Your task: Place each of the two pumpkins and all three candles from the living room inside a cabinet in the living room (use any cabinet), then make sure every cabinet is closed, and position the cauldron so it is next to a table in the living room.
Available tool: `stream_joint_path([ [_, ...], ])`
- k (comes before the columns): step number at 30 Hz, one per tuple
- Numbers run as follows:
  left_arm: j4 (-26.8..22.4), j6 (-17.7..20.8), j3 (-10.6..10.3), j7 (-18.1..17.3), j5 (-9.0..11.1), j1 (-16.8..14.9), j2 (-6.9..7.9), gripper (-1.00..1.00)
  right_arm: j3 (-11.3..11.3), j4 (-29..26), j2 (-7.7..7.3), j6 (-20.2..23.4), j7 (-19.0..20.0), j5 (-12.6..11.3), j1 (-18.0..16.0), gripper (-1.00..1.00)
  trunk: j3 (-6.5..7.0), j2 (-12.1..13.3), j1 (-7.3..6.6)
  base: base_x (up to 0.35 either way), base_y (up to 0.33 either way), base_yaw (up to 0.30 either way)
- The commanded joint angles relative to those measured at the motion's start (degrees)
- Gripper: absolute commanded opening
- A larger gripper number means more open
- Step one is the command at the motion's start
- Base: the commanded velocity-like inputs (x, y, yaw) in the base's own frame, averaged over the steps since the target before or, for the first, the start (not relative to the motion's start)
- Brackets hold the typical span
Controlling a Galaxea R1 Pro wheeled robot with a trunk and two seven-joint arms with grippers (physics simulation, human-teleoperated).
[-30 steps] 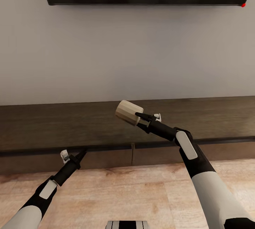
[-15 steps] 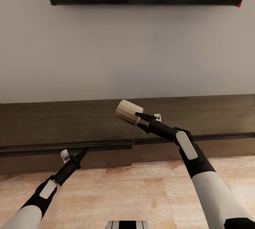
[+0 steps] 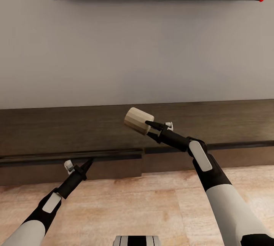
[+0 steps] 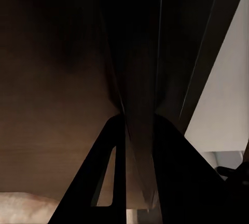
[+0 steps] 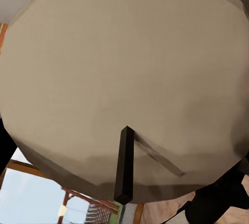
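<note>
From the head view, the right hand (image 3: 146, 130) grips a candle (image 3: 138, 121) held over the cabinet (image 3: 95, 132), while the left hand (image 3: 88, 164) has its tips pinched at the drawer front's top edge. Left wrist view: fingers (image 4: 111, 151) closed on that dark edge. Right wrist view: the candle's pale end (image 5: 124, 73) with its wick (image 5: 124, 164).

Up close, the pale flat top of a candle (image 5: 129, 68) takes up almost the whole right wrist view, its edge faceted rather than truly round. A short black wick (image 5: 124, 164) sticks out of it and throws a thin shadow across the beige surface. Past the rim, a strip of orange-brown wood frame (image 5: 31, 171) shows with bright pale blue beside it, and dark shapes sit at the picture's edges.
</note>
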Motion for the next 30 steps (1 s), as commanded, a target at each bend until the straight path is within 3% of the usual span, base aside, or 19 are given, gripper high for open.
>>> stream_joint_path([
  [1,0.10,-0.24,0.30,1.63,-0.26,0.02,0.05,-1.00,0.06,0.03,-0.04,0.13,0.20,0.01,-0.04,-1.00,-0.06,-0.01,0.00,0.000,0.000,0.000],
  [25,0.10,-0.24,0.30,1.72,-0.27,0.02,0.05,-1.00,0.06,0.03,-0.04,0.13,0.21,0.01,-0.04,-1.00,-0.06,-0.01,0.00,-0.030,0.000,0.000],
  [30,0.10,-0.19,0.36,1.72,-0.29,0.02,0.05,-1.00,0.06,0.03,-0.04,0.13,0.22,0.01,-0.04,-1.00,-0.06,-0.01,0.00,-0.205,0.000,0.000],
])
